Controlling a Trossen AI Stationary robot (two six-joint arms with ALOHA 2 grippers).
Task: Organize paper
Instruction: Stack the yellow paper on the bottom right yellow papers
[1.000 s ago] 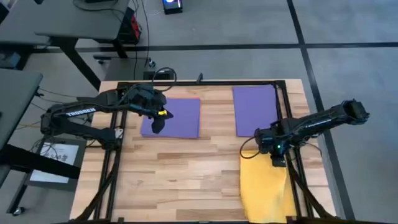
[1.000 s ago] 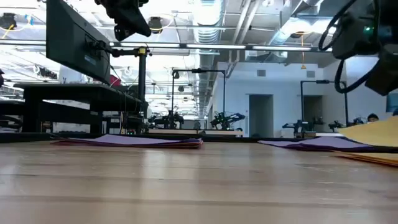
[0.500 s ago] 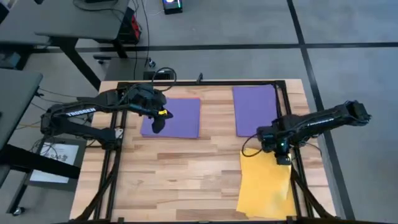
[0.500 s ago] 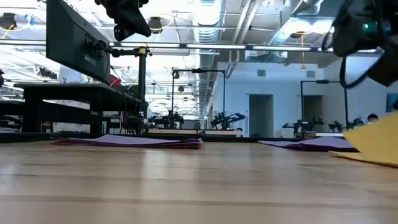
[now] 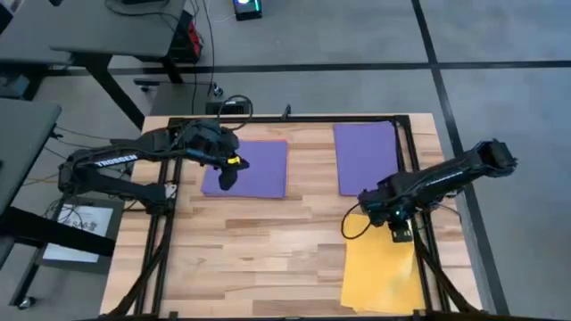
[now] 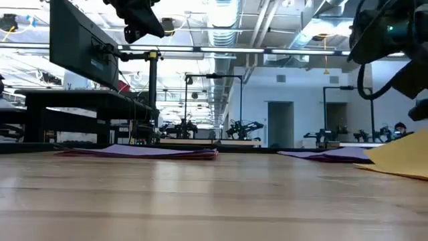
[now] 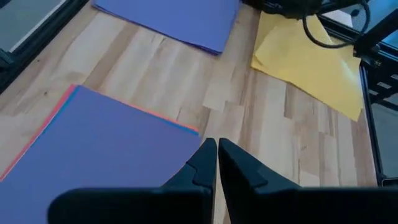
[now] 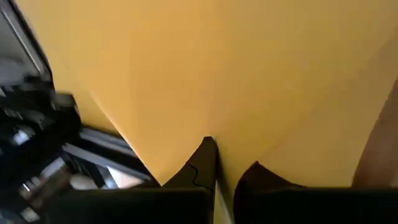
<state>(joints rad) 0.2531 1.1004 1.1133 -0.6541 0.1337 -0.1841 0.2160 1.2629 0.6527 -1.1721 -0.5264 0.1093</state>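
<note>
- Your right gripper (image 5: 401, 234) pinches the yellow sheet (image 5: 382, 275), whose long axis runs toward the frame's bottom; the purple stack (image 5: 366, 157) lies above.
- Left gripper (image 5: 227, 178) hovers clenched, upper left.

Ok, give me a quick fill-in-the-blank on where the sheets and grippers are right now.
1. The right gripper grips the ____ sheet at its far edge.
2. The left gripper hovers over the purple stack with its fingers ____.
3. Below that stack's purple top sheet an ____ edge peeks out.
4. The second purple sheet lies on the table on the ____ arm's side.

Missing words: yellow; shut; orange; right
</note>
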